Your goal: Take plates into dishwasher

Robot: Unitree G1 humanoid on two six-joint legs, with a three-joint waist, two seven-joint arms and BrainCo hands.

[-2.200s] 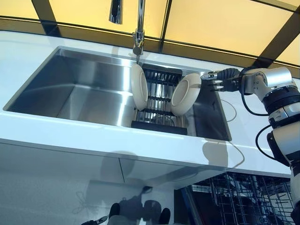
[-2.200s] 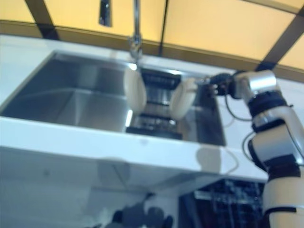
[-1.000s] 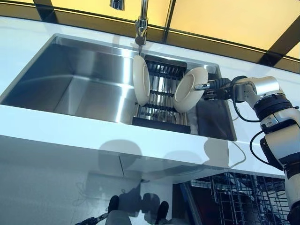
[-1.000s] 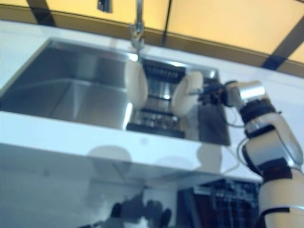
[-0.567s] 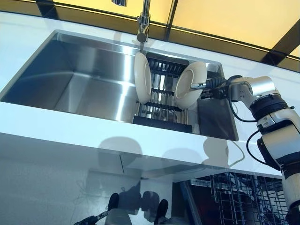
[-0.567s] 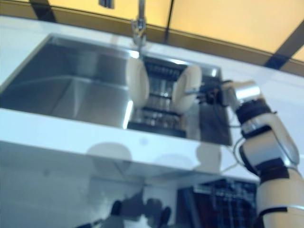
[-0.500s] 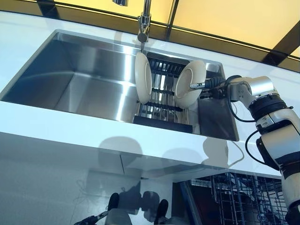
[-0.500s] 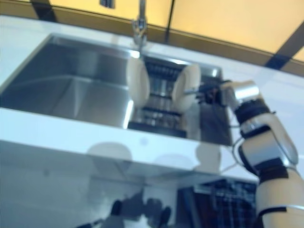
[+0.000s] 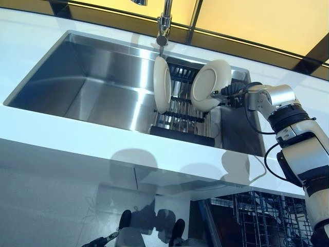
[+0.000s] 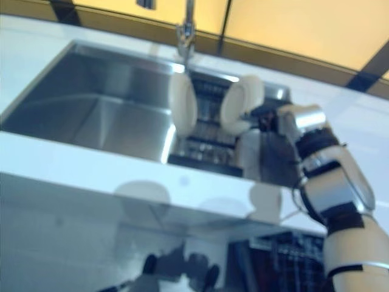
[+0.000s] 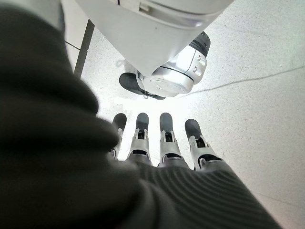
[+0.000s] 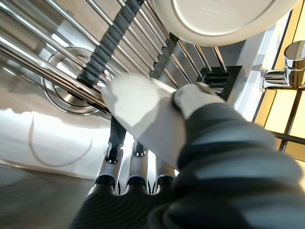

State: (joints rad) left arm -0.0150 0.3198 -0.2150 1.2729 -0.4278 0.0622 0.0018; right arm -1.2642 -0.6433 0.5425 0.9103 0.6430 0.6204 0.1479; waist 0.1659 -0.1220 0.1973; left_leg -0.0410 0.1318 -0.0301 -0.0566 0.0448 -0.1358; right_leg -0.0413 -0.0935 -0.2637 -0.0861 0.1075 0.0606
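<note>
Nearest us, below the sink (image 9: 97,85) and to its right, the dishwasher rack (image 9: 267,216) stands open under the white tabletop (image 9: 77,149). Our left robot hand (image 11: 162,143) hangs low over the floor, fingers straight and empty. In the sink, at its right end, a dark dish rack (image 9: 182,118) holds two cream plates on edge. Our right robot hand (image 9: 229,95) pinches the rim of the right plate (image 9: 209,85), thumb on one face and fingers behind. A moment ago that plate leaned low in the rack; now it still rests there, so we judge the lift has not begun. The left plate (image 9: 162,85) stands close beside it, well within the swing, and the rack bars and sink wall crowd the way out.
</note>
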